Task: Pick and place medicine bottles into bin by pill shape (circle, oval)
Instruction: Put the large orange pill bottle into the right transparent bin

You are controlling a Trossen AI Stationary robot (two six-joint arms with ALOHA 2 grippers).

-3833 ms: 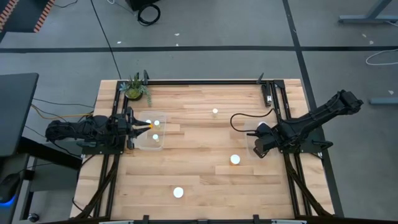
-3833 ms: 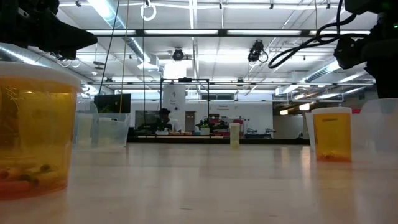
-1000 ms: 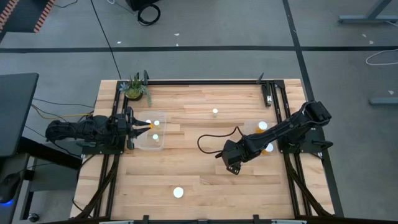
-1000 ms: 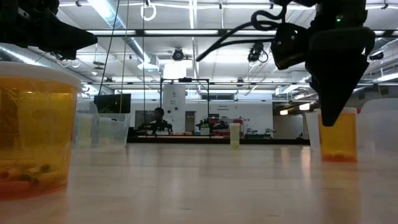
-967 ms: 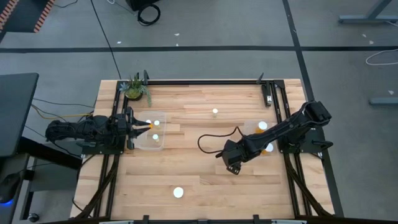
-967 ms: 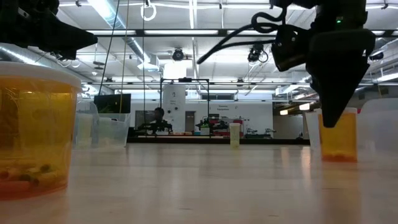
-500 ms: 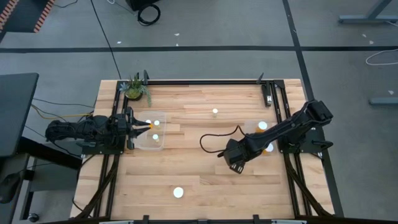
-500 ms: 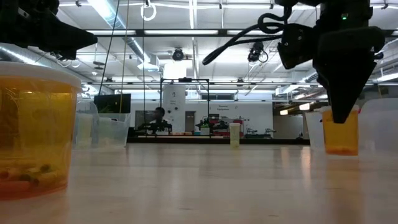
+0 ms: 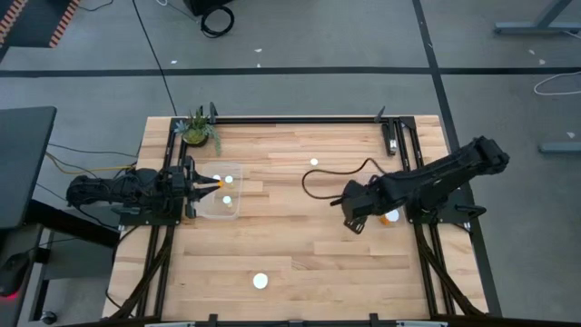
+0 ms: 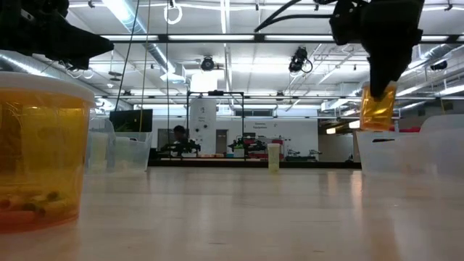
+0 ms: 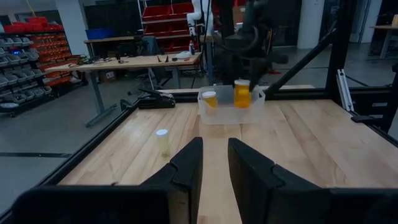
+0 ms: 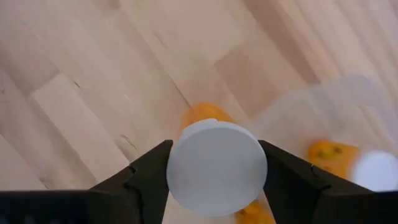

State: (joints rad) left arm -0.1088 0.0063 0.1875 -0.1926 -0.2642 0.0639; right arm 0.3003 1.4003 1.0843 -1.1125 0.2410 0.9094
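Your right gripper (image 9: 356,218) is hanging over the right half of the table (image 9: 300,241), just beside the clear bin (image 9: 388,207) on that side. Its fingers (image 12: 146,171) are clamping a medicine bottle (image 12: 216,168) from both sides, with the white cap facing the wrist camera and the amber body showing past it. In the low view you are seeing that bottle (image 10: 378,109) lifted clear of the wood, above the rim of the right-hand bin (image 10: 409,151). That bin is already holding at least 1 bottle (image 9: 391,216).

Your left gripper (image 9: 195,184) is waiting at the left edge of the table, at the near wall of the other clear bin (image 9: 221,190), with its fingers (image 11: 186,168) standing a narrow gap apart and holding nothing. 3 bottles are showing inside that bin (image 9: 227,179).

You are also seeing 2 bottles standing loose on the wood: 1 small one (image 9: 314,163) toward the far edge, and 1 larger one (image 9: 260,281) near the front edge. That front bottle is filling the left of the low view (image 10: 40,152), with pills lying at its bottom.

A potted plant (image 9: 197,128) is sitting at the far left corner.
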